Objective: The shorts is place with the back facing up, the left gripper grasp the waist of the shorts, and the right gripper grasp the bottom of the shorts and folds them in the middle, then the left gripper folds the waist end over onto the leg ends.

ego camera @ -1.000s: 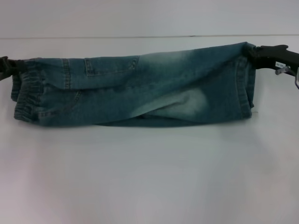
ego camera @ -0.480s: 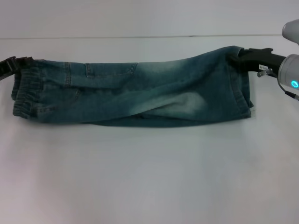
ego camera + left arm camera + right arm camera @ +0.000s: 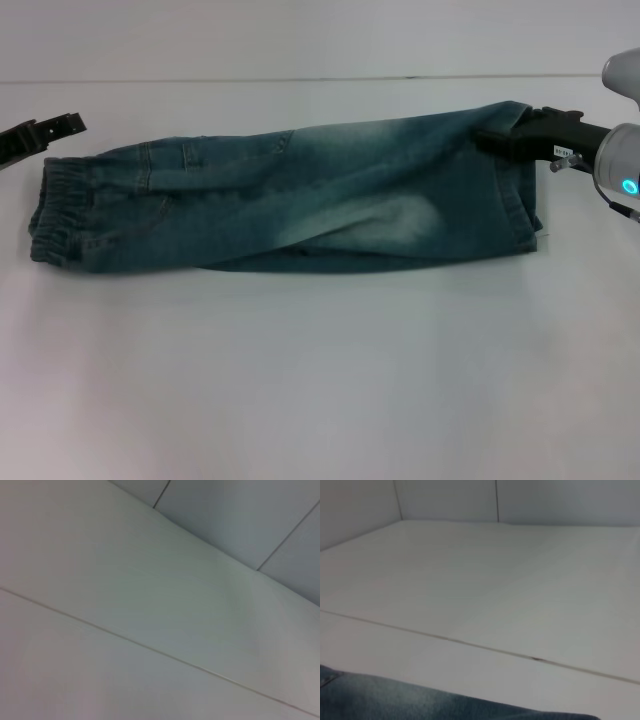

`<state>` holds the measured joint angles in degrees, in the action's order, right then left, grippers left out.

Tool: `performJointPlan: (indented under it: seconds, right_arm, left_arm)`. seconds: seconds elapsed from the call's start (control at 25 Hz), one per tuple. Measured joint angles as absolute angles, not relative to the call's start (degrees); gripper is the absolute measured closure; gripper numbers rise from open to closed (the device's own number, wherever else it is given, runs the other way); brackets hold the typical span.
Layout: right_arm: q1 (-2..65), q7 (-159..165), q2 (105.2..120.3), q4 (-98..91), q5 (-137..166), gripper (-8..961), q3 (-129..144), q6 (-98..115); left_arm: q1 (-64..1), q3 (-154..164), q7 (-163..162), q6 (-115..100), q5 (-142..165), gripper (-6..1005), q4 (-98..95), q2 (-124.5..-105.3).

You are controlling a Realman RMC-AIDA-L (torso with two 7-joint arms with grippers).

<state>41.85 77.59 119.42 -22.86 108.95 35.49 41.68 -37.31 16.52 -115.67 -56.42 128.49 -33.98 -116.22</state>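
Shorts (image 3: 290, 200): folded lengthwise into a long band, lying flat on the white counter (image 3: 320, 370), running left to right across the head view. Blue-green washed denim, with a pale faded patch (image 3: 405, 215) right of centre and a second paler area along the far edge. Back pocket (image 3: 235, 150) showing on the far-left part of the upper layer.

Waist (image 3: 55, 215): gathered elastic band at the left end of the band, resting on the counter, free of any grip.

Leg ends (image 3: 520, 200): flat stitched hems at the right end, far corner lifted slightly.

Right hand (image 3: 500, 138): at the far-right corner of the shorts, fingers opening to let go of the denim at the bottom of the shorts. Small white label on the arm just behind; grey wrist housing with a lit blue ring further right.

Left hand (image 3: 60, 127): near the far-left corner, just beyond the waist, apart from the fabric, holding nothing. Finger spacing: cannot tell.

Right wrist view: strip of denim (image 3: 420, 700) at the nearer edge, white counter beyond. Left wrist view: white surfaces only.
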Motion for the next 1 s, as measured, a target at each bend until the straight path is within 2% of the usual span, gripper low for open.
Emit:
performJointPlan:
  seconds: [0.12, 0.24, 0.44, 0.64, 1.0]
  right_arm:
    - [41.4, 78.0, 119.24, -22.8, 109.1, 215, 35.8, 41.7]
    - [40.9, 79.3, 118.85, -22.8, 109.2, 173, 36.8, 41.7]
    - [40.5, 83.5, 118.12, -22.9, 111.0, 102, 39.2, 41.8]
    - [38.9, 85.8, 117.55, -24.8, 110.4, 106, 38.0, 46.5]
    - [34.6, 89.1, 115.21, -32.0, 109.1, 111, 37.3, 68.5]
  left_arm:
    - [-37.5, 16.5, -115.4, -56.3, 128.5, 312, -33.7, -116.24]
    - [-37.5, 16.5, -115.4, -56.4, 128.3, 224, -33.8, -116.25]
    - [-37.4, 16.5, -115.5, -57.8, 128.0, 156, -34.1, -116.23]
    - [-36.4, 16.8, -116.6, -64.5, 128.5, 141, -36.6, -115.48]
    - [-30.7, 23.7, -136.1, -79.4, 135.0, 148, -49.2, -113.51]
